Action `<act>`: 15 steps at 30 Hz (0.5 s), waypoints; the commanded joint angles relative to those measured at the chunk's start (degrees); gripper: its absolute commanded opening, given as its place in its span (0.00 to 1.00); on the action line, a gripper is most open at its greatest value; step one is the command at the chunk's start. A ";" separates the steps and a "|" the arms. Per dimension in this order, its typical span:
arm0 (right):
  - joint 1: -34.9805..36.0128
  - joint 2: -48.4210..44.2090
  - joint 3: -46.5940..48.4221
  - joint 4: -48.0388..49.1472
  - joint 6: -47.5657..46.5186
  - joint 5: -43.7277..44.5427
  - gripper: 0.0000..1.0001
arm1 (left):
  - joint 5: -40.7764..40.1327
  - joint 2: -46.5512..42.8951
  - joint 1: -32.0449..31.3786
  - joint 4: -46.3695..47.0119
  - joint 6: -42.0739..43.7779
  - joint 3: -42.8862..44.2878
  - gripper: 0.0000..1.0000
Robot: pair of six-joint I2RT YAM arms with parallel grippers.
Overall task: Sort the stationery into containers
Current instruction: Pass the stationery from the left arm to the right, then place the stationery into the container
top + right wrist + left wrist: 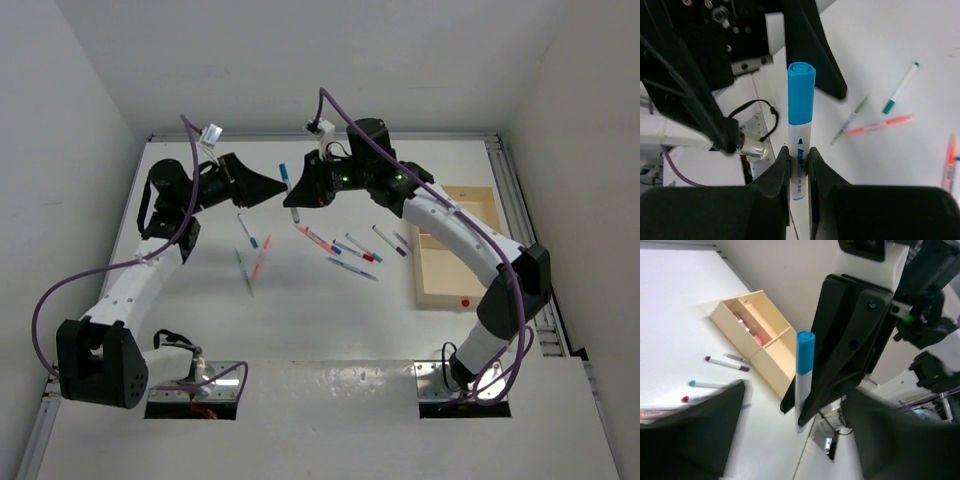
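The blue-capped marker (801, 130) is in the air, well clear of the surface (330, 320) and well apart from the wooden tray (440, 300). The right tool (799, 165) pinches its white body low down, fingers closed tight on either side of the printed label. The marker's long axis runs crosswise to those fingers. The cap (801, 92) leads out to one side of the fingertips, toward the far wall in the overhead view. How steeply it tilts off the surface I cannot tell.

The left tool (795, 395) sits just beside the marker with its fingers spread wide and nothing between them.

The sorting looks barely begun. From the left wrist view, one narrow compartment holds a few pink things (746, 324), and the other sections look bare. A cluster of pens (350, 248) lies between the arms and the tray. Three more pens (252, 250) lie under the left arm, so nearly everything is left to place.
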 commanded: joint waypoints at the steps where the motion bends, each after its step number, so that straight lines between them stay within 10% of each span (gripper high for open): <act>1: -3.56 -3.93 -1.87 -1.15 -3.16 0.73 0.00 | -0.10 0.52 2.49 -5.91 5.94 4.53 0.97; 15: -42.40 -2.73 0.11 -30.40 -25.46 5.47 0.00 | -10.79 16.08 14.01 -58.58 63.17 26.45 1.00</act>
